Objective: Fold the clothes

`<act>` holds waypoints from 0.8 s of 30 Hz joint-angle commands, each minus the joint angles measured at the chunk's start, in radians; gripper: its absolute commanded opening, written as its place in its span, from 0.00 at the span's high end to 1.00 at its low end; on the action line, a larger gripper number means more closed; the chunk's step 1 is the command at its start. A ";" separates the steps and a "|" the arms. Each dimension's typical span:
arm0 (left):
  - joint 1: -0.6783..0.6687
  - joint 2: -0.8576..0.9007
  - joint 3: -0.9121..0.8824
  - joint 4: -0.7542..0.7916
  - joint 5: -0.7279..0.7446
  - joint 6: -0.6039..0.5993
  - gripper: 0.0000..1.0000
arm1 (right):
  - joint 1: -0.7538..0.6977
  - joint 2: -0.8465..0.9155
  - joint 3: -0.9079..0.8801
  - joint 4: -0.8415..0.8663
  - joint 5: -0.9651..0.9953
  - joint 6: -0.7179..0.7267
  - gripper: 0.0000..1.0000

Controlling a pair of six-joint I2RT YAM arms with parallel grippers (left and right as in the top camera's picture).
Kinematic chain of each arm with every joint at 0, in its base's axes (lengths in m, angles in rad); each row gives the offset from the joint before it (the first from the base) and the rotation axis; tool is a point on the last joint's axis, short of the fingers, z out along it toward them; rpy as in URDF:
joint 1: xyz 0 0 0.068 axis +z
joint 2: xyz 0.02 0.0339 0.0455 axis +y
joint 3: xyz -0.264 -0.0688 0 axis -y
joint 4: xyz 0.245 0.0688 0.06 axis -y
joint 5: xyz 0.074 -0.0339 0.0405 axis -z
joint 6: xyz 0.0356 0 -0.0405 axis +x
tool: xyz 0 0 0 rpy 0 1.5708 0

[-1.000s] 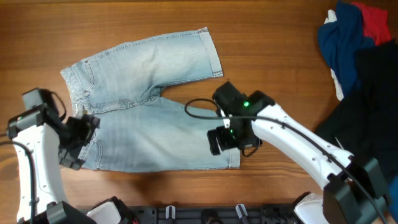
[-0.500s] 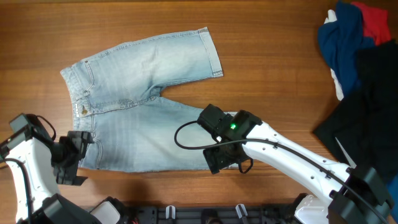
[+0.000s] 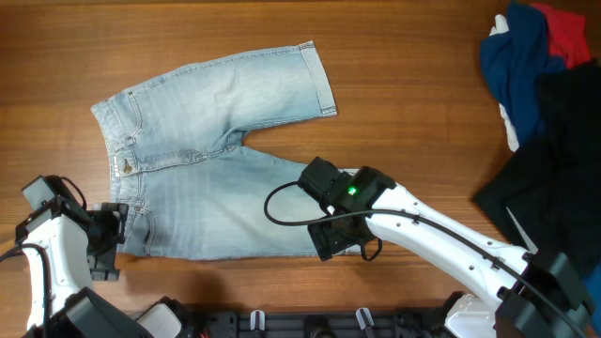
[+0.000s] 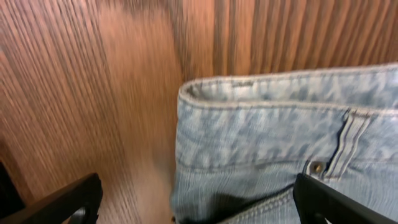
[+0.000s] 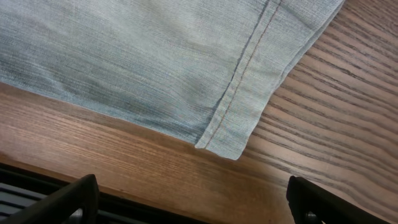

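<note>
Two claws hang over one pair of light blue denim shorts (image 3: pixel 216 160), which lies spread flat on the wooden surface (image 3: pixel 423 94), waistband to the left and both legs running to the right. The upper leg angles up and away; the lower leg lies along the near edge of the surface.

Left claw (image 3: pixel 108 242) sits at the near-left corner of the waistband, its jaws spread wide and pinching nothing. From the left wrist camera the waistband corner (image 4: pixel 205 93) lies between the two dark fingers (image 4: pixel 62 202), with a small metal rivet (image 4: pixel 318 167) showing by a seam; whether the fingers touch the cloth cannot be told.

Right claw (image 3: pixel 329 235) hovers over the hem end of the lower leg, jaws likewise spread wide and empty. Its wrist camera looks down on the hem corner (image 5: pixel 217 146), stitched in orange thread, lying flat on the wood between the fingers (image 5: pixel 56 199).

Well apart, at the far right edge, lies a heap of dark navy (image 3: pixel 512 66), red (image 3: pixel 563 33) and white (image 3: pixel 512 131) garments, with a black garment (image 3: pixel 554 169) just beside it
</note>
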 commanded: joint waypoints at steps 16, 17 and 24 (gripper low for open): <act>0.008 0.127 -0.042 0.145 -0.060 -0.024 0.28 | 0.005 -0.018 -0.007 -0.005 0.021 0.040 0.02; 0.008 0.133 -0.042 0.153 -0.066 -0.024 0.34 | 0.005 -0.018 -0.007 -0.005 0.021 0.040 0.02; 0.008 0.146 -0.042 0.173 -0.070 -0.016 0.90 | 0.005 -0.018 -0.007 -0.008 0.019 0.041 0.02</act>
